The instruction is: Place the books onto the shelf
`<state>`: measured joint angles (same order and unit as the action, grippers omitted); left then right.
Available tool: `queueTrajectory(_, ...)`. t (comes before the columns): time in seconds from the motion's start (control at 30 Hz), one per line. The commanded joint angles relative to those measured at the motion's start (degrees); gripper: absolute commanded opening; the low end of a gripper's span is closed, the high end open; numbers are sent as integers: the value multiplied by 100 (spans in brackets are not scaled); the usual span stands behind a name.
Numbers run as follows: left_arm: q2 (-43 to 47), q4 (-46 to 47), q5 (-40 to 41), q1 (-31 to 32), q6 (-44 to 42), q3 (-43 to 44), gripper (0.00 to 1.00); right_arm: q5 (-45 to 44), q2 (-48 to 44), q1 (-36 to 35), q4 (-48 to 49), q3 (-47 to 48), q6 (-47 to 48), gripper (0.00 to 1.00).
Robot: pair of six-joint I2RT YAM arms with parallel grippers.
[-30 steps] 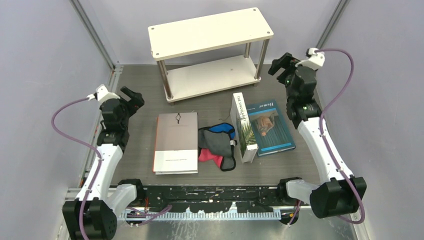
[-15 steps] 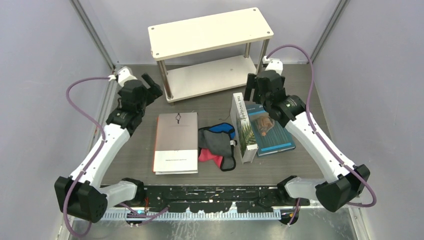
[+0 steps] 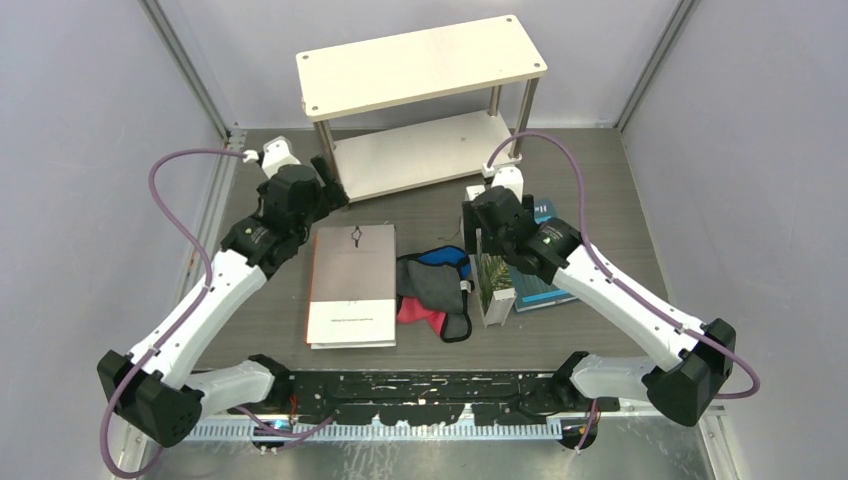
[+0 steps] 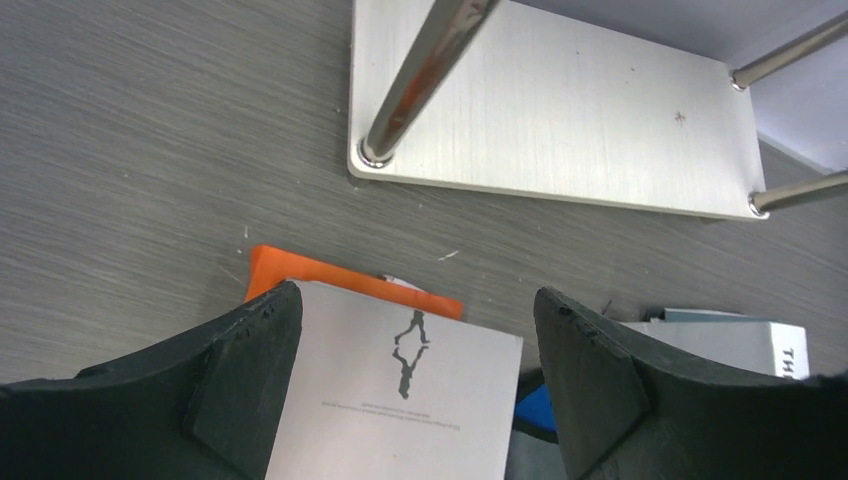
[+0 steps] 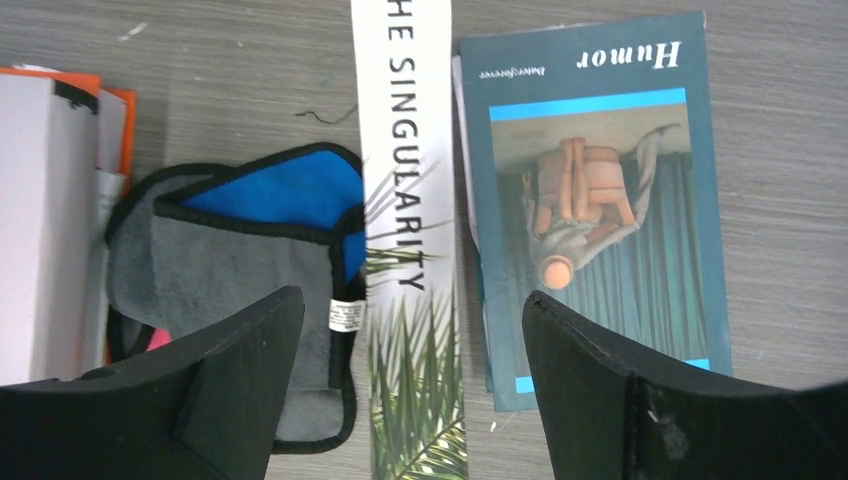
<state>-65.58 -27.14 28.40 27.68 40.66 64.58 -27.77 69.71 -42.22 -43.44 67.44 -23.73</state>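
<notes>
Thick white book (image 5: 410,300) — black spine lettering, green palm fronds.
Flat teal paperback (image 5: 600,200) — bright blue bands, tan figure on the cover.
Large flat book (image 3: 352,285): grey-brown above, white below.
Thin orange book (image 4: 330,280).
Soft cloth bundle (image 5: 230,270): blue, grey, pink, black edging.
Two-tier shelf (image 3: 420,65): cream boards, silver posts.

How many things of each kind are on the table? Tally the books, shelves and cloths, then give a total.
Books: 4 in view: thick white book, teal book, grey-and-white book, orange book beneath it; that pile may hide more
Shelf: 1
Cloth bundle: 1
Total: 6
</notes>
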Motion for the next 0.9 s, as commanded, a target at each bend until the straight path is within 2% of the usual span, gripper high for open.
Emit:
queueTrajectory(0.0, 326, -85, 302, 281, 160, 73, 85, -278, -261, -11, 42, -196, -36, 85)
queueTrajectory(0.27, 195, -166, 644, 722, 118, 238, 85, 13, -45, 7, 341, -517, 61, 85)
queueTrajectory(0.67, 312, -204, 701, 779, 152, 111, 84, 517, 93, 307, 525, -781, 52, 74)
queueTrajectory(0.8, 304, -242, 702, 817, 170, 106, 84, 531, -36, 307, 446, -841, 28, 74)
queueTrajectory(0.87, 293, -272, 730, 856, 176, 120, 83, 503, -154, 307, 389, -868, 18, 77)
